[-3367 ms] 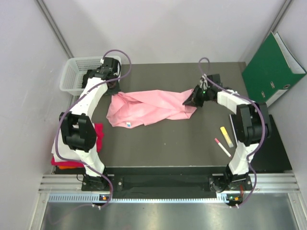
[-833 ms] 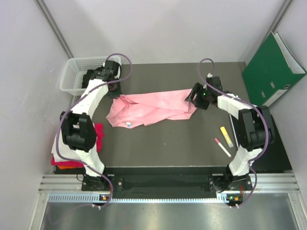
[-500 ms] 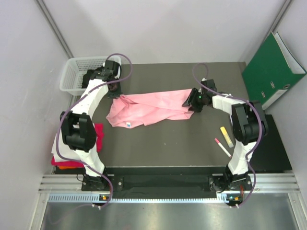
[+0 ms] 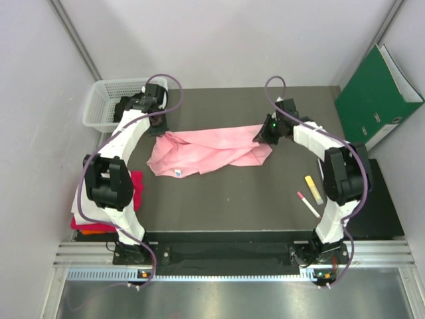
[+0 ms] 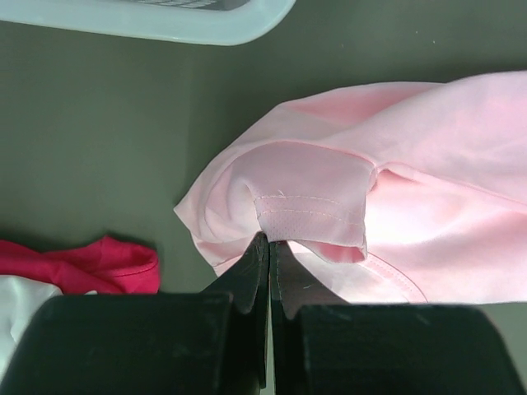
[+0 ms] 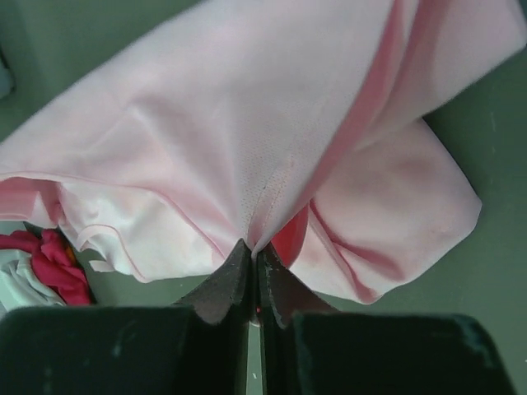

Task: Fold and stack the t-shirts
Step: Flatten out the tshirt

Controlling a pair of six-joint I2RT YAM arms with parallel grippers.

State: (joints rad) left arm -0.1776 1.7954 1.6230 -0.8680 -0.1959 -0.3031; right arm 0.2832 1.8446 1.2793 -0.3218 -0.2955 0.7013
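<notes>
A light pink t-shirt (image 4: 209, 151) with a white neck label lies crumpled across the middle of the dark table, stretched between both arms. My left gripper (image 4: 159, 129) is shut on its left end, pinching a hemmed sleeve edge (image 5: 309, 216). My right gripper (image 4: 263, 136) is shut on its right end, pinching a fold of pink cloth (image 6: 272, 189). A stack of magenta-red, white and orange shirts (image 4: 106, 211) lies at the table's left near edge, partly hidden by the left arm. Its red shirt also shows in the left wrist view (image 5: 90, 265).
A white mesh basket (image 4: 106, 103) stands at the back left corner. A yellow marker (image 4: 313, 189) and a pink marker (image 4: 307, 204) lie near the right arm. A green binder (image 4: 378, 93) leans at the back right.
The right gripper has barely moved and still holds the shirt's right end. The shirt's right part is pulled slightly. The left arm has barely moved.
</notes>
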